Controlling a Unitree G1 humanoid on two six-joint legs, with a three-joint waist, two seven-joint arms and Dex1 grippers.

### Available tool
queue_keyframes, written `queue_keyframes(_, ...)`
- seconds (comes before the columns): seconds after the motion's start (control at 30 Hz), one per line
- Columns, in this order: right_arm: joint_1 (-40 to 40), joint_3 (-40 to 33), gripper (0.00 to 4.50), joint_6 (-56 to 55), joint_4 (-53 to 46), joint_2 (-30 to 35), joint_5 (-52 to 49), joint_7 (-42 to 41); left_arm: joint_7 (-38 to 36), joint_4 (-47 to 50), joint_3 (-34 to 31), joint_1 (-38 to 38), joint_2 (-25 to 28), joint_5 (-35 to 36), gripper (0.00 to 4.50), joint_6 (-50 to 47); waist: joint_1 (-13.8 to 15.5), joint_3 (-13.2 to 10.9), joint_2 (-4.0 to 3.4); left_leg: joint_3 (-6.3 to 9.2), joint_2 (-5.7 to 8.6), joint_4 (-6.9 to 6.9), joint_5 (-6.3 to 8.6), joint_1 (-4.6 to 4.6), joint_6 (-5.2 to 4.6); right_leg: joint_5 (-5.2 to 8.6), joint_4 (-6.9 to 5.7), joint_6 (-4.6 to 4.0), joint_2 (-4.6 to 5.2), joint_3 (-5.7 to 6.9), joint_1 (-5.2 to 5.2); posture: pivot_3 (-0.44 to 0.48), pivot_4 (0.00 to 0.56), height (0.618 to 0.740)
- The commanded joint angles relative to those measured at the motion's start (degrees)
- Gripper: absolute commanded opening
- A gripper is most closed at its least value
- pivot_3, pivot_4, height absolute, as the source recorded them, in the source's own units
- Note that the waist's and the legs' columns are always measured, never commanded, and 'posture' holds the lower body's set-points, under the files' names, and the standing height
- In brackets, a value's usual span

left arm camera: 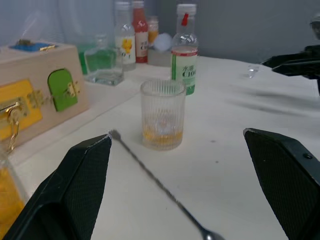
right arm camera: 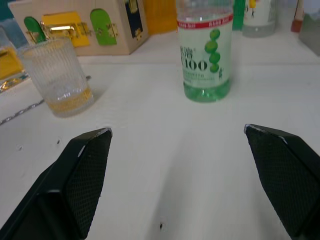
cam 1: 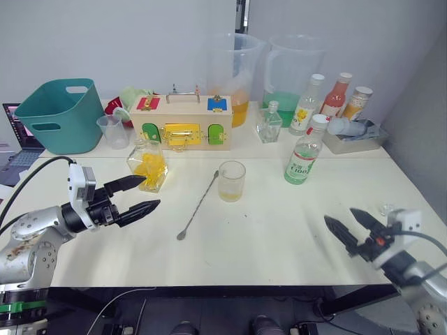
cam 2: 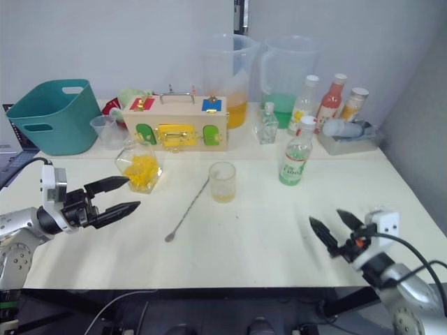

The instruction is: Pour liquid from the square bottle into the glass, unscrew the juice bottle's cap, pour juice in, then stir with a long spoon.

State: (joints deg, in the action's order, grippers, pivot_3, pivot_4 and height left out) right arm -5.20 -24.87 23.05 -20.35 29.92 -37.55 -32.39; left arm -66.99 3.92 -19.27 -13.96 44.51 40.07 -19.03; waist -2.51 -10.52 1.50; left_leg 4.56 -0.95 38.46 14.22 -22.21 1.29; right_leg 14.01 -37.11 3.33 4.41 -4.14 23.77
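Observation:
The square bottle [cam 1: 148,164], holding yellow liquid, stands left of centre. Just in front of it, my left gripper [cam 1: 151,192] is open and empty. The ribbed clear glass [cam 1: 231,181] sits mid-table with a thin layer of yellow liquid in the bottom. Beside it, the long spoon [cam 1: 199,204] lies flat, its bowl toward the front. To the right of the glass, the juice bottle [cam 1: 305,150] stands upright with the white cap [cam 1: 319,119] on it. Near the front right edge, my right gripper [cam 1: 339,215] is open and holds nothing.
Along the back stand a teal basket [cam 1: 59,115], a measuring cup [cam 1: 113,130], a wooden latch box [cam 1: 180,122], two big pitchers [cam 1: 234,77], a small glass bottle [cam 1: 269,124] and several bottles beside a grey tray [cam 1: 353,136]. A small clear object [cam 1: 386,207] lies by my right gripper.

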Motion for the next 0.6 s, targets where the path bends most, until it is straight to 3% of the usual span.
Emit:
queue_keyframes(0.03,5.9,1.7,4.5,0.7,1.0,0.9,2.5,3.6,0.2,4.6,-0.9,-0.3,0.7,1.6,4.47,-0.4,-0.1,0.0,0.0,0.0,0.0,-0.08,0.0,0.05,0.0,0.0,-0.01,0.0,0.0,0.0,0.0,0.0,0.15,0.74)
queue_keyframes(0.3,25.3,5.6,4.5,-0.3,14.2,2.9,9.7,7.1,3.8,10.9,-1.0,1.1,-0.4,3.6,4.47,-3.0,-0.1,0.0,-0.01,-0.01,0.02,-0.17,-0.02,-0.08,0.03,0.0,-0.02,-0.02,0.01,-0.04,0.2,0.0,0.15,0.74)
queue_keyframes(0.6,47.3,11.9,4.5,-4.5,35.8,5.3,16.9,2.4,8.1,13.9,-2.1,3.5,-2.7,3.5,4.47,-2.0,-0.1,0.0,-0.03,-0.02,0.01,-0.33,-0.03,-0.1,0.03,-0.02,-0.02,-0.05,0.01,-0.04,0.32,0.0,0.15,0.74)
